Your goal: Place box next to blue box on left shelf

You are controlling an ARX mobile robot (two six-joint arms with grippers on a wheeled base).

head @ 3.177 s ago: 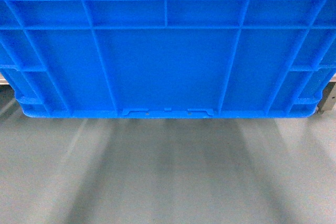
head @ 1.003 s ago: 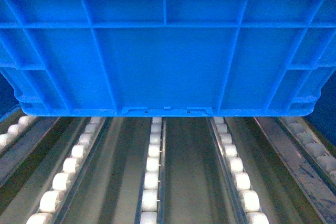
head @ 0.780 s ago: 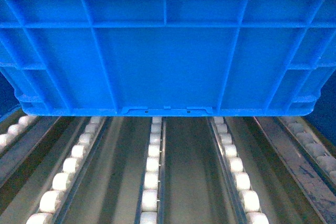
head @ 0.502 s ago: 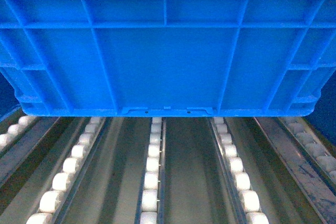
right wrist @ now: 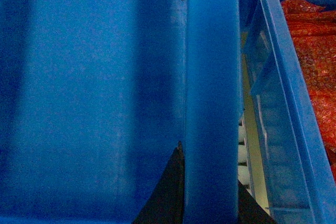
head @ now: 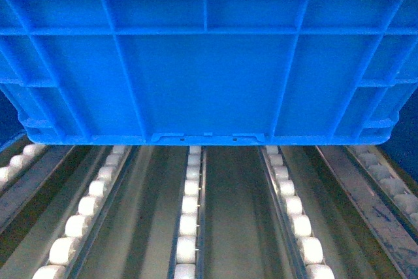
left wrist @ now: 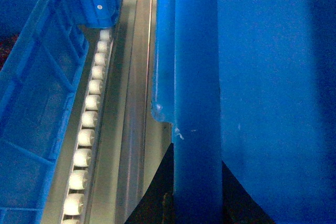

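The box (head: 209,76) is a bright-blue ribbed crate that fills the upper head view. It hangs just above the left shelf (head: 186,227), a steel rack with lanes of white rollers. My left gripper (left wrist: 197,184) is shut on the box's left rim, with dark fingers (left wrist: 157,198) on either side of it. On the opposite rim my right gripper (right wrist: 210,195) is shut the same way. A blue box (left wrist: 31,103) stands on the rollers (left wrist: 86,129) close to the left. Another blue crate (right wrist: 283,103) stands close to the right.
The right-hand crate holds orange-red patterned material (right wrist: 315,61). Only a narrow gap with rollers (right wrist: 242,156) separates it from the held box. Steel rails (head: 366,200) run between the roller lanes under the box.
About three seconds ago grey floor lay under the box; the roller shelf lies under it at present. Over the last second nothing has visibly moved.
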